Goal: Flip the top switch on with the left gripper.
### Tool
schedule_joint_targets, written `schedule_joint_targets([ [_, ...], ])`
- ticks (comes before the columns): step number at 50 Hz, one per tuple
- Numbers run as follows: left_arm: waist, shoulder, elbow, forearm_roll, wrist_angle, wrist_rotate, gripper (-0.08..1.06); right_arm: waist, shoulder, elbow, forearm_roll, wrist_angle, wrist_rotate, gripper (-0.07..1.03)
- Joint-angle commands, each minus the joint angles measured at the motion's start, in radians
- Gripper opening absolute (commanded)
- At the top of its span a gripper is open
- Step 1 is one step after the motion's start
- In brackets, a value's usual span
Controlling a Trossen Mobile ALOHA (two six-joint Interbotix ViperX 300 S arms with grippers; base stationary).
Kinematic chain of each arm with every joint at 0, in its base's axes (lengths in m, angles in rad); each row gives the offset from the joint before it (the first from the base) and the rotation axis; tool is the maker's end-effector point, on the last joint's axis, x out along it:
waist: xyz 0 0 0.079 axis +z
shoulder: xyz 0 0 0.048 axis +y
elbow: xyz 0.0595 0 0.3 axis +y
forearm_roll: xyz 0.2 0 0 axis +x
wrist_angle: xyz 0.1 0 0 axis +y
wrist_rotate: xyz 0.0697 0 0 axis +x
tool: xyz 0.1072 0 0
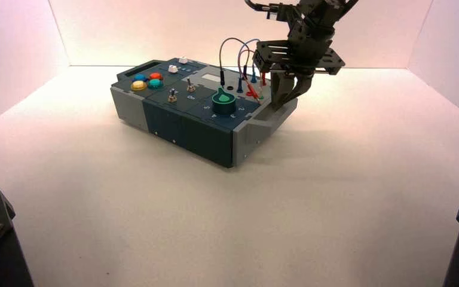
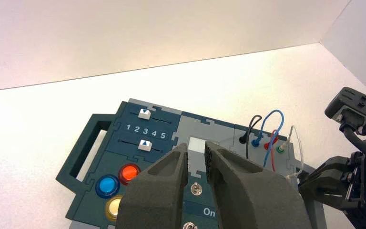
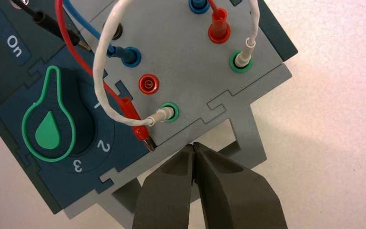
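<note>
2 dark-grey fingers of the left gripper point(image 2: 197, 149) stand apart and empty, poised over the small silver top toggle switch point(image 2: 196, 189) on the blue-grey button box point(image 2: 124, 124). Lower 1 fingertip beside the lever and nudge briefly, avoiding the lower toggle point(image 2: 188, 225). The black right gripper point(image 3: 194, 149), closed, sits at the grey side handle point(image 3: 248, 138).
</note>
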Motion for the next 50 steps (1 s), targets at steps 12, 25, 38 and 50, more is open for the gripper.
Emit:
schedule_joint_targets([
  [12,-0.005,-0.006,-0.018,0.002,-0.005,-0.002,0.22,-0.003,0.060,-0.066,0.000,0.014,-0.006,-0.02],
  [25,-0.005,0.063,-0.028,0.002,0.020,0.000,0.22,-0.002,0.057,-0.083,-0.009,0.014,-0.008,-0.02],
  [38,-0.003,0.138,-0.086,0.005,0.121,0.002,0.22,-0.003,0.055,-0.084,-0.014,0.015,-0.008,-0.02],
  [50,-0.003,0.179,-0.115,0.008,0.127,0.017,0.22,-0.002,0.052,-0.083,-0.014,0.015,-0.008,-0.02],
])
